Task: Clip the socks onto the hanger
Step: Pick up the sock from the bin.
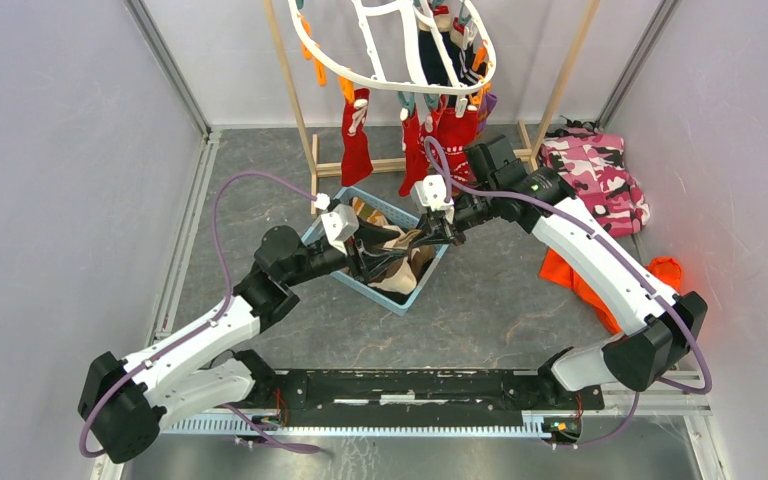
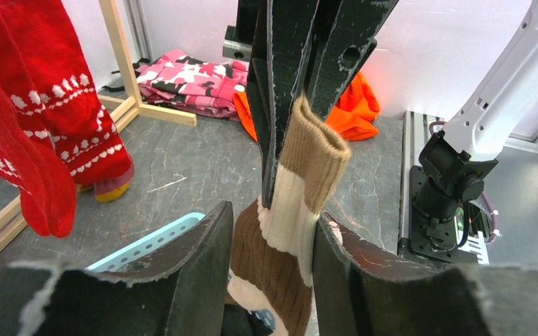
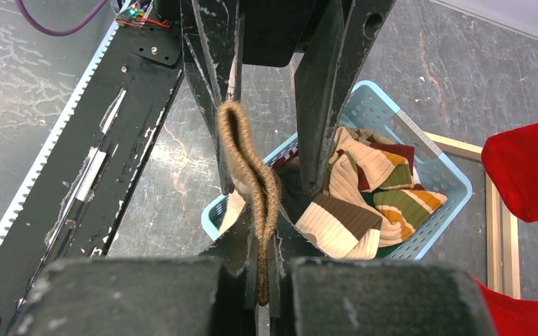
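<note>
A beige-brown striped sock (image 2: 287, 210) hangs stretched upward out of the blue basket (image 1: 400, 305). My right gripper (image 3: 263, 252) is shut on its tan cuff (image 3: 249, 168). My left gripper (image 2: 272, 238) straddles the sock lower down, its fingers (image 2: 196, 266) against both sides with the fabric still full width, jaws open. More striped socks (image 3: 364, 203) lie in the basket. The white hanger (image 1: 360, 75) hangs at the back with red patterned socks (image 1: 357, 140) clipped to it.
A light wooden rack (image 1: 295, 90) stands behind the basket. A pink camouflage garment (image 1: 595, 175) and an orange cloth (image 1: 580, 280) lie at the right. The cell's walls close in on both sides.
</note>
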{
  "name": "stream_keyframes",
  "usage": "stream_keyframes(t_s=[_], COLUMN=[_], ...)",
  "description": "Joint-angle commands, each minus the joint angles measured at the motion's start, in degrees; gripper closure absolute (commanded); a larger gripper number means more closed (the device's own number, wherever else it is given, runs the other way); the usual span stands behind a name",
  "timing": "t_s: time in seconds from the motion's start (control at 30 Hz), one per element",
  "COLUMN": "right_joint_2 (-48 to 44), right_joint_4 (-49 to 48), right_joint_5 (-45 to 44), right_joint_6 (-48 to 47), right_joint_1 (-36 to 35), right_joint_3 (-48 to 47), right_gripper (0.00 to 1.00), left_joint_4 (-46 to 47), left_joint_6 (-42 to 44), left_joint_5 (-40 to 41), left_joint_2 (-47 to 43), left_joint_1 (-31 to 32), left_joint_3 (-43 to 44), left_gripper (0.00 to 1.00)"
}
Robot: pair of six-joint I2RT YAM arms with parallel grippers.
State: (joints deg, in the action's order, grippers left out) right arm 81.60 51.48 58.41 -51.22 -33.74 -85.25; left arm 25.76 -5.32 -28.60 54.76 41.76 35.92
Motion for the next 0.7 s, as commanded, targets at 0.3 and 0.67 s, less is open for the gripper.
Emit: stream_keyframes(t_s=[0.3, 0.67], right_joint_2=[-0.8, -1.6], right_joint_4=[-0.5, -0.3], right_joint_5=[0.2, 2.1], right_joint_6=[0.2, 0.4], right_joint_1=[0.2, 0.4], right_joint_3=[-0.5, 0.1], right_gripper=[1.00, 0.99], left_joint_4=[12.7, 15.8], left_joint_6=[-6.9, -10.4], left_joint_5=[3.1, 0.5], left_joint_2=[-3.1, -4.0], left_joint_1=[0.2, 0.2], left_joint_3=[-3.3, -4.7], left_gripper=[0.51, 0.98])
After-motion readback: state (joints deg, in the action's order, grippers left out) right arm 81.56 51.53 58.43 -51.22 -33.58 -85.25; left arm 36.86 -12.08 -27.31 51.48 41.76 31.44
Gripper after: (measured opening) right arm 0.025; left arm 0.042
